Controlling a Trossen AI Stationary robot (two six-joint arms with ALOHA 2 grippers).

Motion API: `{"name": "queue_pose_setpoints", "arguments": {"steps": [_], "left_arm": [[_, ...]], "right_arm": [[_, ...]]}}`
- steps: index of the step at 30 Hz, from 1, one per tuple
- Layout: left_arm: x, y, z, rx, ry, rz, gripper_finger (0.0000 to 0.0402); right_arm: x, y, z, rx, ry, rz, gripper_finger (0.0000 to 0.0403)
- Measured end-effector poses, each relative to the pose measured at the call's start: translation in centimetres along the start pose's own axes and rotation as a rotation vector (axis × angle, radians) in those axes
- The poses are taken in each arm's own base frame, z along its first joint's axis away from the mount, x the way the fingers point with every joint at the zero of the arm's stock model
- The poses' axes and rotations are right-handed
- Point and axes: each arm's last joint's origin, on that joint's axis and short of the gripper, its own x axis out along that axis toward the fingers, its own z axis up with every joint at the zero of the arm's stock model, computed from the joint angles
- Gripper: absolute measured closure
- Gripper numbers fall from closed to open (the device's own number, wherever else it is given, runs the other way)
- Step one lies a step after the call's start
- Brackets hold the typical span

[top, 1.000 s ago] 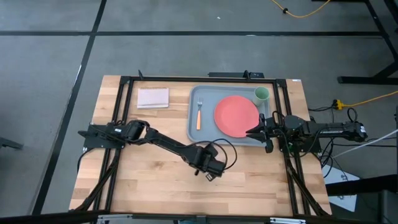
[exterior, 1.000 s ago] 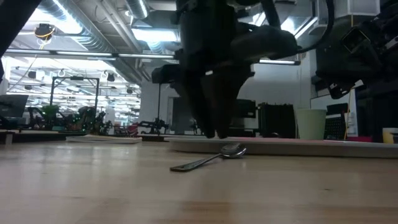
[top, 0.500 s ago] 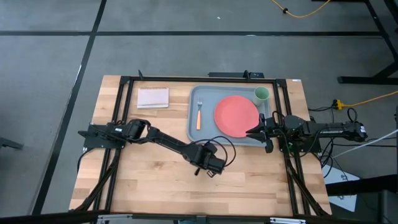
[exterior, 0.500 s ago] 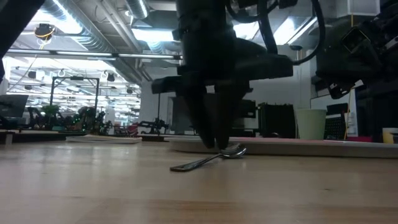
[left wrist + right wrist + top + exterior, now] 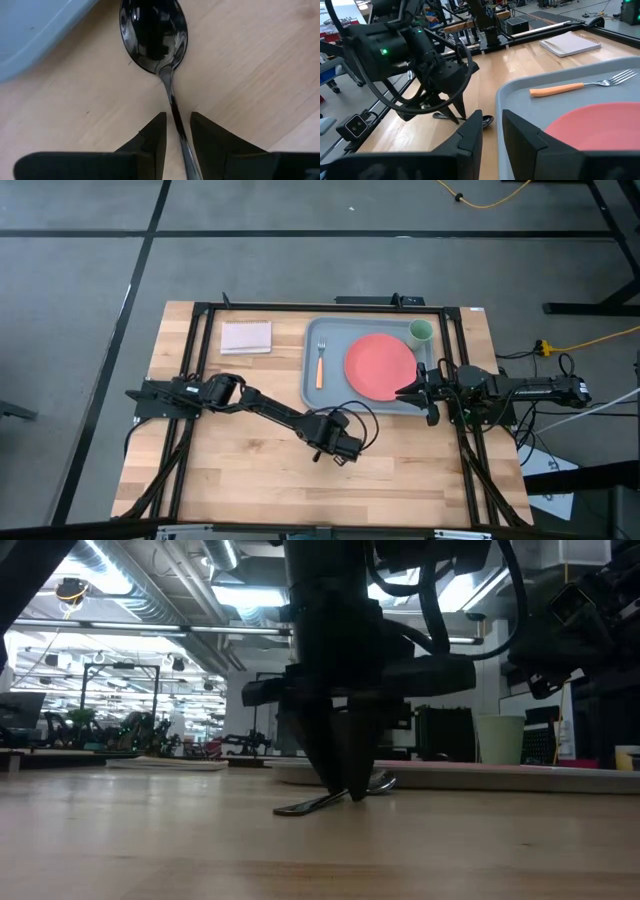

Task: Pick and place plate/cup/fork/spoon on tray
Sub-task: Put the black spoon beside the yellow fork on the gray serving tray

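The dark spoon (image 5: 154,37) lies flat on the wooden table just in front of the tray's near edge, its handle pointing toward the near side. My left gripper (image 5: 177,120) points down over it, open by a narrow gap, one finger on each side of the handle just behind the bowl. In the low view its fingertips (image 5: 350,795) are down at the table top. The tray (image 5: 312,385) holds the plate (image 5: 380,365), the cup (image 5: 421,332) and the fork (image 5: 320,365). My right gripper (image 5: 492,130) waits open at the tray's near right corner.
A pale spiral-bound notepad (image 5: 246,337) lies at the far left of the table. A dark frame of rails (image 5: 200,380) runs around the work area. Bare wood lies to the left and near side of the spoon.
My left gripper has come down over the spoon until its fingertips stand at the table top on either side of the handle. Its finger gap is unchanged. The spoon has not moved.
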Motion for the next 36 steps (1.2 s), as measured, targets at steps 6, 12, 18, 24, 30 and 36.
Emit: {"name": "queue_pose_setpoints", "arguments": {"steps": [6, 12, 18, 24, 30, 36], "left_arm": [[0.2, 0.0, -0.1, -0.007, 0.019, -0.001, 0.0321], [0.4, 0.0, 0.0, -0.019, 0.061, -0.019, 0.038], [0.4, 0.0, -0.1, -0.002, 0.062, -0.017, 0.0397], [-0.1, 0.1, -0.4, 0.04, 0.081, -0.011, 0.0399], [-1.5, 0.0, -1.0, 0.057, 0.147, -0.025, 0.04], [-2.6, -0.8, -1.9, 0.091, 0.185, -0.061, 0.0401]], "right_arm": [[0.0, 0.0, -0.1, 0.003, 0.007, -0.002, 0.0324], [0.0, 0.0, -0.1, 0.003, 0.006, -0.002, 0.0324], [0.0, 0.0, -0.1, 0.004, 0.007, -0.002, 0.0324], [0.0, 0.0, -0.1, 0.004, 0.007, -0.002, 0.0324], [0.1, 0.0, -0.1, 0.004, 0.008, -0.002, 0.0324], [0.1, 0.0, -0.1, 0.005, 0.011, -0.003, 0.0324]]}}
